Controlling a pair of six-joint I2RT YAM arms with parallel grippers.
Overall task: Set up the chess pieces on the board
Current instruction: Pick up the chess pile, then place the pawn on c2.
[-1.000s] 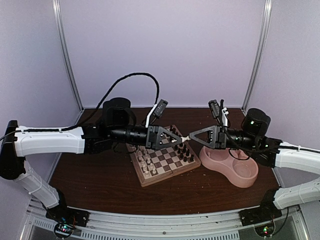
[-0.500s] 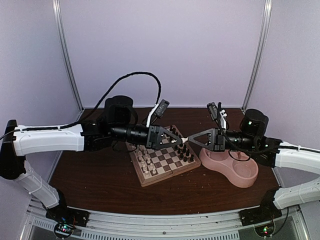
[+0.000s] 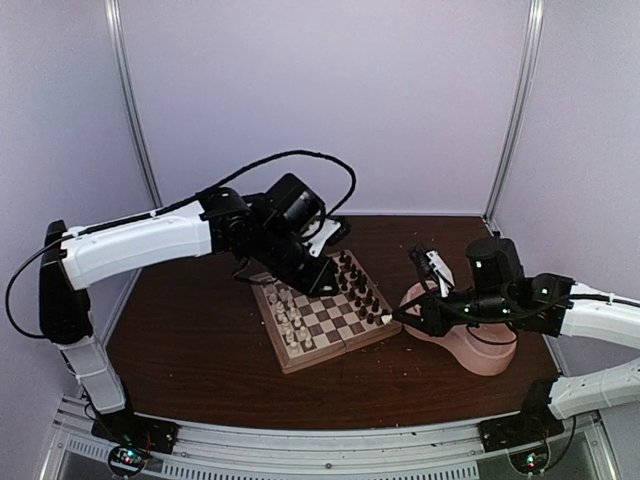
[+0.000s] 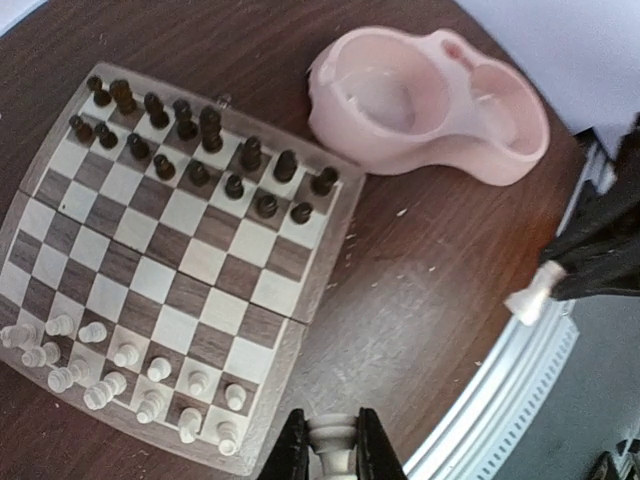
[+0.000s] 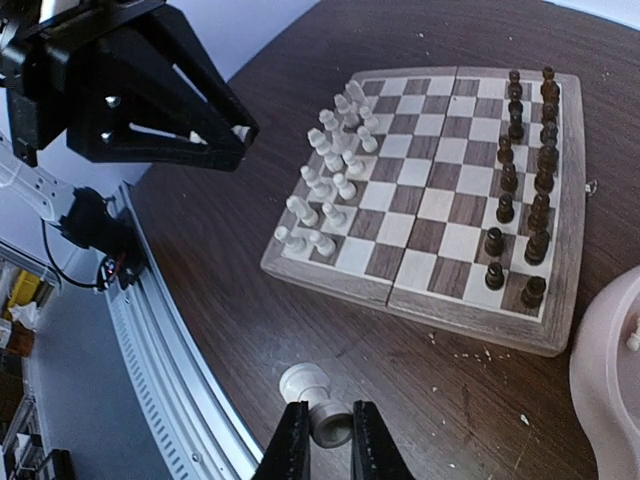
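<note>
The white chess pieces [image 4: 100, 372] sit bunched at the lower left of the left wrist view. They're crowded at that end of the board [image 4: 175, 245] in two fairly tidy ranks, and a few look to be leaning, though I can't swear to it. The dark pieces [image 4: 190, 150] line the far end, upper left. Now the trouble: the left gripper [image 4: 330, 452] is pinched tight on a cream piece [image 4: 331, 438] at the bottom edge, high over the board. The right gripper [image 5: 325, 415] is clamped on another cream piece [image 5: 312, 392], bottom centre of its own view, and that one looks gripped sideways. Set down like that, I reckon it topples and rolls. Both arms want the same packed corner, so the fingers could clip each other or skittle the neighbours. The right arm also has the dark ranks between it and the white end, with the pink bowl [image 4: 400, 155] close by.
</note>
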